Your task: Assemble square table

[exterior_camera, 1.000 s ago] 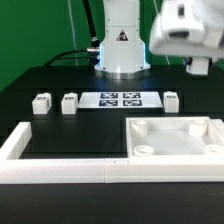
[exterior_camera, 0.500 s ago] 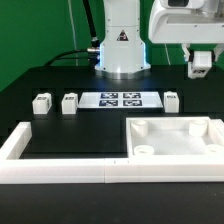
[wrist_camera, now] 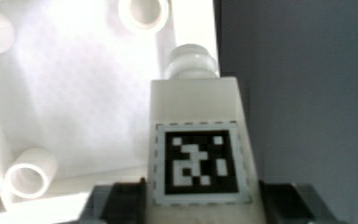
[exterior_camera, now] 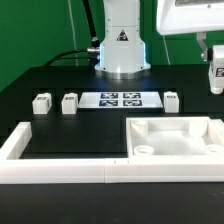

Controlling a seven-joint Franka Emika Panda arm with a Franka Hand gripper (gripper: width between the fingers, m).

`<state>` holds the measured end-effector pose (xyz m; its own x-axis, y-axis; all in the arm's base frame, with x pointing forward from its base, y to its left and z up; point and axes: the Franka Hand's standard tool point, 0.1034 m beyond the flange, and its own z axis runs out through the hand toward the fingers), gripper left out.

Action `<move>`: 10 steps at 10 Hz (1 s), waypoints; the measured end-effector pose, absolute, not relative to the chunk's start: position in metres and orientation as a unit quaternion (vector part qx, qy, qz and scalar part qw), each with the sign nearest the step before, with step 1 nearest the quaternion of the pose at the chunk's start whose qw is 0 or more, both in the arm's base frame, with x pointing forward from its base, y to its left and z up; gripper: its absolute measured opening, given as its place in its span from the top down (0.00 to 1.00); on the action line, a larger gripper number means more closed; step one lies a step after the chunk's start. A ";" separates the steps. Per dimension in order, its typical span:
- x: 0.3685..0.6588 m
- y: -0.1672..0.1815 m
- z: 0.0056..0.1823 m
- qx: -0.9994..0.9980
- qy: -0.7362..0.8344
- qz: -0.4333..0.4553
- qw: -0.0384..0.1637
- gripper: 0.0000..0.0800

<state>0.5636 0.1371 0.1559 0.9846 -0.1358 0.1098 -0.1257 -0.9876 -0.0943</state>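
The tool (wrist_camera: 199, 198) is pinching a small white tagged leg block (wrist_camera: 199, 110) near the white square plastic top (exterior_camera: 185, 137); the other legs are waiting

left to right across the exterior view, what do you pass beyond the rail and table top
leftmost leg block, second leg block, marker board, third leg block, raised leg block held off the table at far right
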 end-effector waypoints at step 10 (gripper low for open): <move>0.601 0.117 0.147 -0.974 0.022 -0.218 0.050 0.64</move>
